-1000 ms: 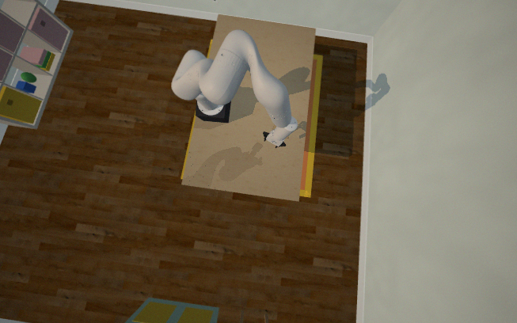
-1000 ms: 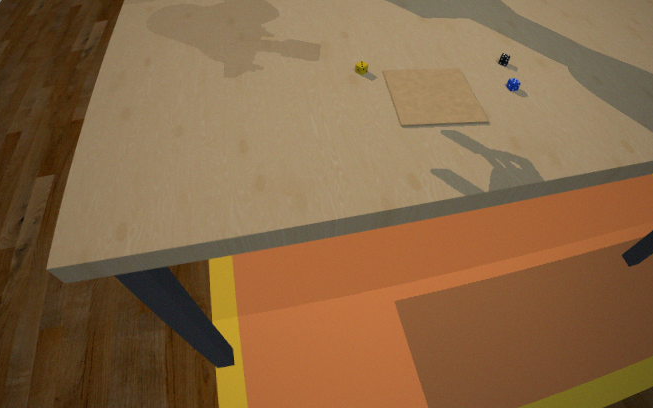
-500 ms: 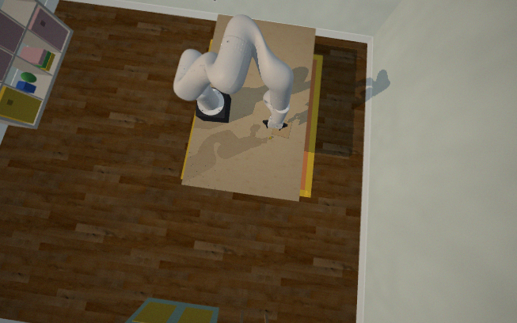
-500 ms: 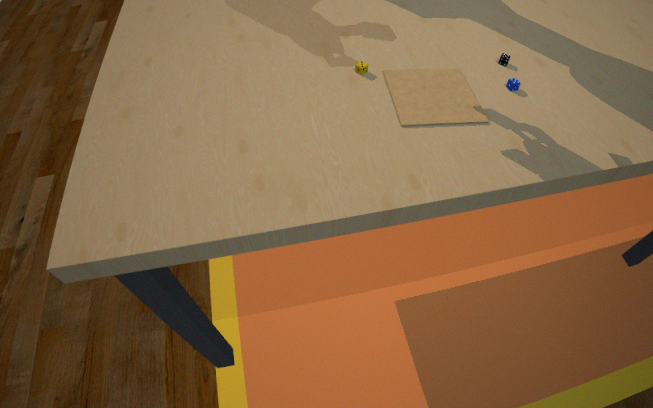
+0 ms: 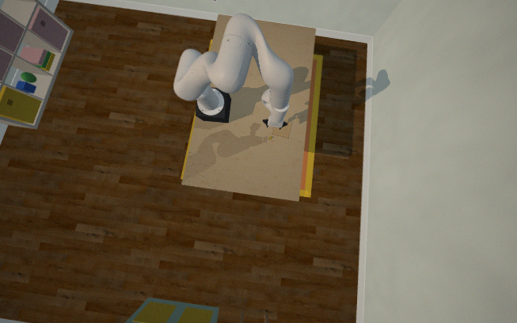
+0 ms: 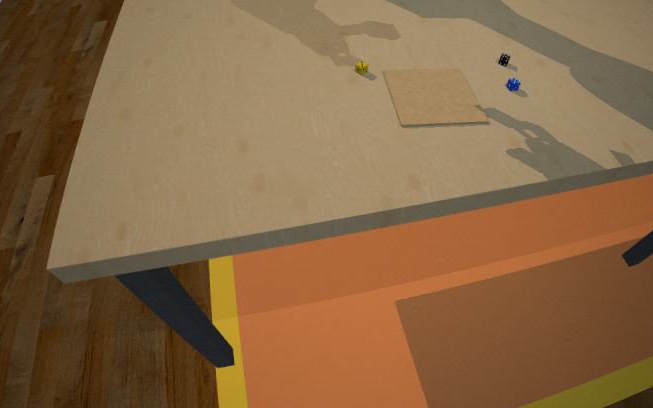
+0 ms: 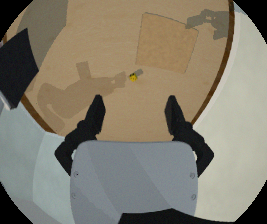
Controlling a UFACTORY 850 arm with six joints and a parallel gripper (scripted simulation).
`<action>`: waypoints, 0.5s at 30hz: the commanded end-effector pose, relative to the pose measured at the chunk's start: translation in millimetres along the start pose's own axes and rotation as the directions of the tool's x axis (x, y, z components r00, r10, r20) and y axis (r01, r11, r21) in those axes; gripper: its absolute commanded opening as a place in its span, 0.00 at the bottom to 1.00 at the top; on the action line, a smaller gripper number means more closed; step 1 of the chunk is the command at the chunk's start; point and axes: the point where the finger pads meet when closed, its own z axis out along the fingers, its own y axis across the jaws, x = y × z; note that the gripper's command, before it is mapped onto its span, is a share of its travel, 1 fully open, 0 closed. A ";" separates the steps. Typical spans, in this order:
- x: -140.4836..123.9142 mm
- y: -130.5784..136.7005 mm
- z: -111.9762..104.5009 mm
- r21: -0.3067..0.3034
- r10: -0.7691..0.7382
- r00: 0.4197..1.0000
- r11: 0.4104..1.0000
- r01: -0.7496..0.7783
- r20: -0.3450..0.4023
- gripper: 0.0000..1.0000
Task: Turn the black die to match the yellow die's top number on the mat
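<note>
The yellow die (image 6: 361, 67) lies on the table near the mat's far left corner, and shows in the wrist view (image 7: 133, 76). The mat (image 7: 166, 43) lies flat with nothing on it. My gripper (image 7: 135, 102) is open and empty, high above the table. In the overhead view it (image 5: 275, 124) hangs over the mat area. The pips are too small to read.
The table's right edge (image 6: 369, 223) runs close to the mat. The arm's base (image 5: 213, 108) stands on the table's left side.
</note>
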 end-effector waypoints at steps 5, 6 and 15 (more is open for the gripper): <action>0.0 0.7 -0.5 -0.002 0.000 1.000 1.000 0.000 0.000 1.00; 0.0 0.7 -0.5 -0.002 0.000 1.000 1.000 0.000 0.000 1.00; 0.0 0.6 7.6 -0.003 0.000 1.000 1.000 0.000 0.002 1.00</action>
